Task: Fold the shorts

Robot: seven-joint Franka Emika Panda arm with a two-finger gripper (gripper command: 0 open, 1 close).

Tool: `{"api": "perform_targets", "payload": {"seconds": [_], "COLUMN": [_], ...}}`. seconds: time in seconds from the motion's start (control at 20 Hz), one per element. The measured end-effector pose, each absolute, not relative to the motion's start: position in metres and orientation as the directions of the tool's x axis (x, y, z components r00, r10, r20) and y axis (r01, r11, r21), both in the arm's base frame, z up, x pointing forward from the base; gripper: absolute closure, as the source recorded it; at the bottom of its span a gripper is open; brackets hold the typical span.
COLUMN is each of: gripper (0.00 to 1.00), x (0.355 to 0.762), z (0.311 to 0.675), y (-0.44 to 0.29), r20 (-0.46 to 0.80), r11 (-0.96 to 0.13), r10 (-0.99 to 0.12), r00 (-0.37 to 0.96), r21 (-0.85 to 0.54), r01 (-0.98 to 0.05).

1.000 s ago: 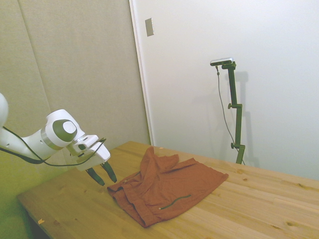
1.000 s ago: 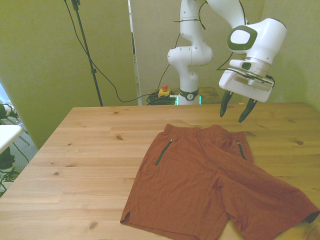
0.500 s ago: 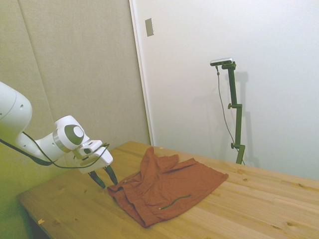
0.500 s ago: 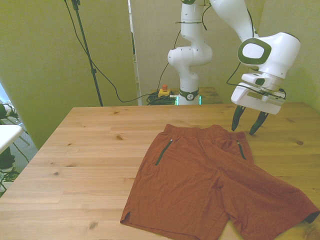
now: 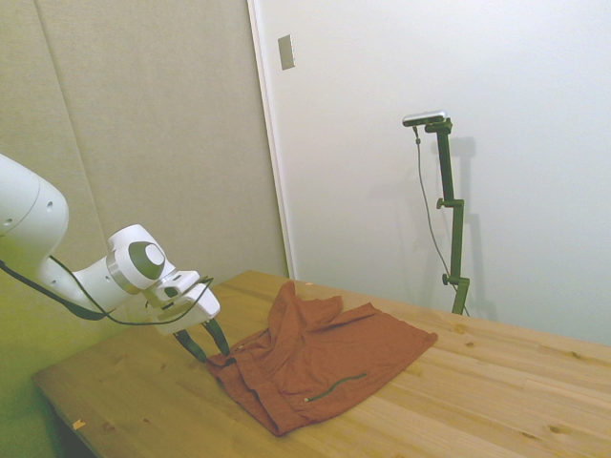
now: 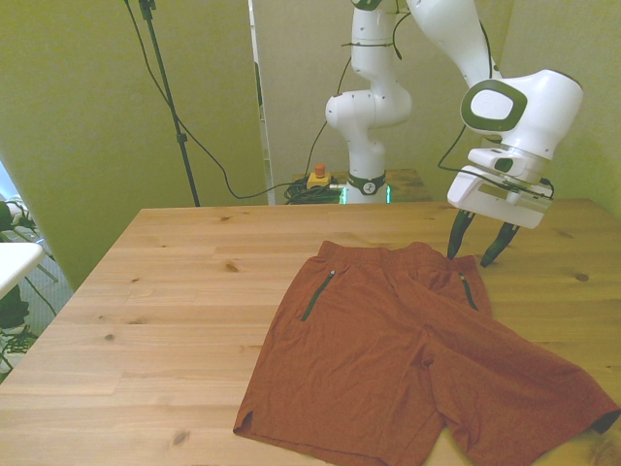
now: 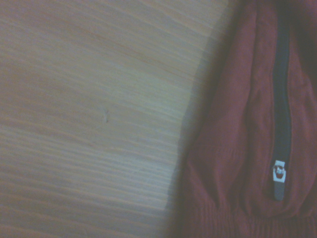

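Nearest, the rust-orange shorts (image 6: 408,374) are seen spread flat on the wooden desk (image 6: 165,320), legs toward six o'clock, waistband toward twelve. Beyond, at about one o'clock in the front view, the tool (image 6: 479,248) is held just above the waistband corner, fingers apart, nothing gripped.

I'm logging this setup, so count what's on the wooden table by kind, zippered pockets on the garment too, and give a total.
Shorts: 1
Zippered pockets visible on the shorts: 2 (one, one)
Tool over the waistband corner: 1, open
Total: 4
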State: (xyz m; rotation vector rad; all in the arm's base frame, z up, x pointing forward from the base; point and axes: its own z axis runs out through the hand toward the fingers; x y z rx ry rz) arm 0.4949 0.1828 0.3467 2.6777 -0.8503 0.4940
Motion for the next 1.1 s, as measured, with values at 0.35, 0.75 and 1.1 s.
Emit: {"api": "perform_targets", "payload": {"seconds": [0.35, 0.75, 1.1], "gripper": [1.00, 1.00, 1.00], "x": [0.494, 0.491, 0.475], "z": [0.343, 0.338, 0.333], "y": [0.171, 0.168, 0.167], "r20": [0.401, 0.396, 0.388], "r11": [-0.777, -0.779, -0.785], "r10": [-0.512, -0.514, -0.500], "r00": [0.760, 0.761, 0.775], "r21": [0.160, 0.156, 0.174], "r01": [-0.609, -0.607, -0.594]}}
